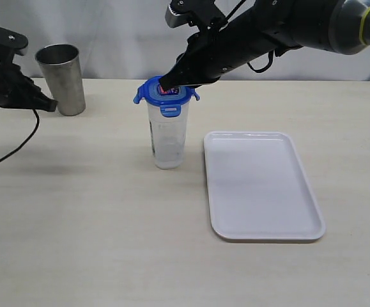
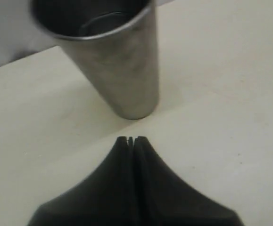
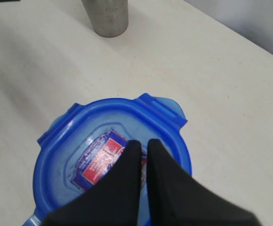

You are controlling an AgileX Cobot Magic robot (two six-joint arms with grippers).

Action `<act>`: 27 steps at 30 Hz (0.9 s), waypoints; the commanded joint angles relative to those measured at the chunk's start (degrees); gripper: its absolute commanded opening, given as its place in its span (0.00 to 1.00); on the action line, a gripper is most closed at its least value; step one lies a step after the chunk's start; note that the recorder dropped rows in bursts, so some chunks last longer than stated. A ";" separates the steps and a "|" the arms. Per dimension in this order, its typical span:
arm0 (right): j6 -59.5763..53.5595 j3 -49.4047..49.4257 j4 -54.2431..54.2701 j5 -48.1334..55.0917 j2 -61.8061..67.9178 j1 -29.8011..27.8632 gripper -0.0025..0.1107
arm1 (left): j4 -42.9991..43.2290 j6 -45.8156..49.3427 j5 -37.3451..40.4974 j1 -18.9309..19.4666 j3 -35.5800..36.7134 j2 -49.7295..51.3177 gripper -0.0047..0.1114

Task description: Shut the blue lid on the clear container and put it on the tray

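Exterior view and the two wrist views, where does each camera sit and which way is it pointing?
Exterior view: off the arms, looking down across the table at the clear container and tray; left gripper and right gripper both show.
Left wrist view: on the left arm, looking along the shut left gripper toward the steel cup.
Right wrist view: on the right arm, looking down past the shut right gripper onto the blue lid.
Shared: the steel cup appears in all three views; the blue lid in exterior and right wrist.

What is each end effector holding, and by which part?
Nothing is held. The shut right end effector presses on top of the round blue plastic lid; the shut left end effector is empty near the tapered steel cup.
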 commanded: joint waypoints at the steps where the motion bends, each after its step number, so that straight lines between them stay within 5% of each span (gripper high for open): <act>1: -0.19 1.04 -3.61 3.49 2.04 0.09 0.06 | -0.71 -2.83 3.45 -0.20 -0.80 -1.71 0.04; 3: -0.19 1.04 -3.61 3.49 2.04 0.09 0.06 | -0.71 -3.79 3.08 -0.37 -1.92 -1.71 0.04; 10: -0.19 1.04 -3.61 3.61 2.04 0.09 0.06 | 4.28 -11.40 -17.45 -0.91 -1.42 -1.71 0.04; 12: -0.19 1.04 -3.61 3.61 2.04 0.09 0.06 | 17.00 -24.38 -23.31 -1.24 -0.03 -1.71 0.04; 17: -0.19 1.04 -3.61 3.84 2.04 0.09 0.06 | 49.74 -69.06 -55.00 -4.61 11.84 -2.37 0.04; 22: -0.19 1.04 -3.61 3.84 2.04 0.09 0.06 | 105.58 -113.45 -55.11 -2.80 18.27 -4.15 0.04; 25: -0.19 1.04 -3.61 4.21 2.04 0.09 0.06 | 130.08 -133.08 -55.30 -0.35 17.36 -4.15 0.04; 27: -0.19 1.04 -3.61 4.21 2.04 0.09 0.06 | 138.61 -138.20 -55.62 1.14 17.20 -4.15 0.04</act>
